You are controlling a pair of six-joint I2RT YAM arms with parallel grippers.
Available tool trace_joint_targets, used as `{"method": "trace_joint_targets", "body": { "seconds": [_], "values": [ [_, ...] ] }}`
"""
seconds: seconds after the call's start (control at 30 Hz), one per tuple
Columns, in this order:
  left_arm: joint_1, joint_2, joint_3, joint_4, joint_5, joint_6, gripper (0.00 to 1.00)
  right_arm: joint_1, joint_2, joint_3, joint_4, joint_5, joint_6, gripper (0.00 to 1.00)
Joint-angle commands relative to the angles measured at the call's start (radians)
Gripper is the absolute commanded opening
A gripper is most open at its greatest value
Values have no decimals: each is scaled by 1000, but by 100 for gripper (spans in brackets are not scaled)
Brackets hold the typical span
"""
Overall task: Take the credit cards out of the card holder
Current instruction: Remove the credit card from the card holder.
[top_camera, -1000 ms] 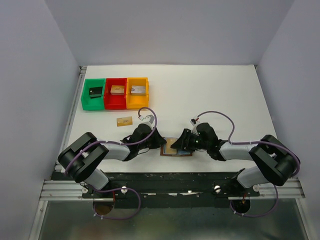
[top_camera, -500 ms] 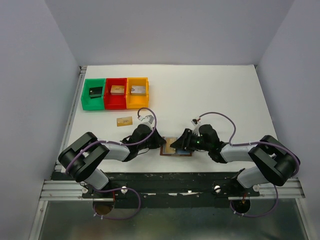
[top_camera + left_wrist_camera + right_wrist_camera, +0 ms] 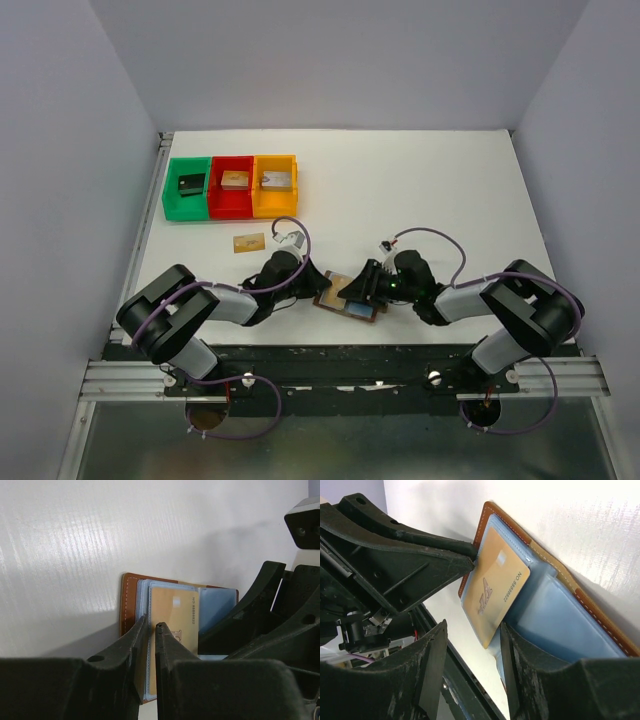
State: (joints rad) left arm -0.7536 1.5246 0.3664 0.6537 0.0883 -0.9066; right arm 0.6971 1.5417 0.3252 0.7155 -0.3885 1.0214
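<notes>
Open brown wallet point(image 3: 350, 298) lies at the desk's point(image 3: 420, 190) near edge. A gold card point(image 3: 172, 615) sits inside its blue pocket. The left gripper point(image 3: 151, 626), jaws narrow, sits at the card's edge; whether it pinches is unclear. The right gripper point(image 3: 472, 630), jaws apart, straddles the wallet. A loose card point(image 3: 249, 242) lies farther back

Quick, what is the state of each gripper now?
Left gripper: almost closed at the gold card's edge; a grip cannot be told.
Right gripper: open over the card holder, clamping nothing.
</notes>
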Motion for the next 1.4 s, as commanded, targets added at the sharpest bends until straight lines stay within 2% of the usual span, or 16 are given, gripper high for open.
{"method": "trace_joint_targets", "body": {
  "seconds": [0.0,0.33,0.63,0.9,1.13,1.2,1.37],
  "values": [
    [-3,25,-29,-9,57,-8,22,2,18,8,93,10,25,53],
    [-3,-47,-56,-49,30,-2,22,-13,-2,-17,85,69,46,51],
    [-3,-66,-66,-54,14,-5,24,-19,21,-9,113,50,60,49],
    [-3,-38,-67,-29,25,-11,24,-19,138,8,252,-58,88,47],
    [-3,-30,-70,-19,30,-14,23,-19,184,-6,326,-62,115,46],
    [-3,-30,-73,-19,30,-15,23,-19,186,-8,326,-59,115,43],
    [-3,-38,-75,-26,21,-14,22,-27,178,-17,320,-49,114,30]
  ]
}}
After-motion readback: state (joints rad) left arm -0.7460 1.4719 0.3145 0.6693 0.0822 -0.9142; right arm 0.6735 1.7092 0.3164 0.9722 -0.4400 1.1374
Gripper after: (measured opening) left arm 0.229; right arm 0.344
